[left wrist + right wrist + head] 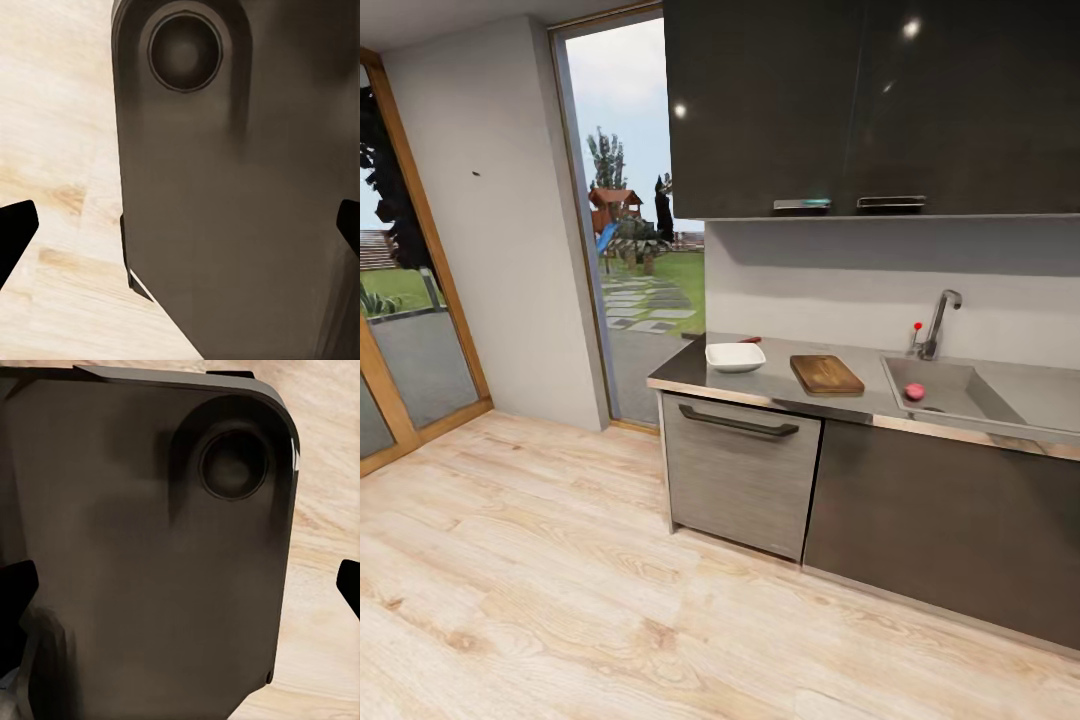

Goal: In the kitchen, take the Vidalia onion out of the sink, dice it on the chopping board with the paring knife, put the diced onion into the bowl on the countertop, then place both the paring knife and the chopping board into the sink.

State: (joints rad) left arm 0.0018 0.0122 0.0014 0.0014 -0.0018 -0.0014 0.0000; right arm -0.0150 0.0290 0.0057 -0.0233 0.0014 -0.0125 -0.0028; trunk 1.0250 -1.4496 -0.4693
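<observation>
Pincers: left pincer [180, 225], right pincer [180, 585] spread open, empty, each facing dark robot housing [232, 187], wood floor [560, 600] beyond.

Onion [914, 391] prob. in sink [960, 398]

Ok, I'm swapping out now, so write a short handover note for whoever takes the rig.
Left gripper: open, empty, over the robot's own base.
Right gripper: open, empty, likewise.
Things: onion in the sink; board on the countertop; bowl left of it, empty; a red handle behind the bowl, probably the knife.
Done: nothing yet; robot stands back on the floor.
Left: drive up, then every step.
</observation>
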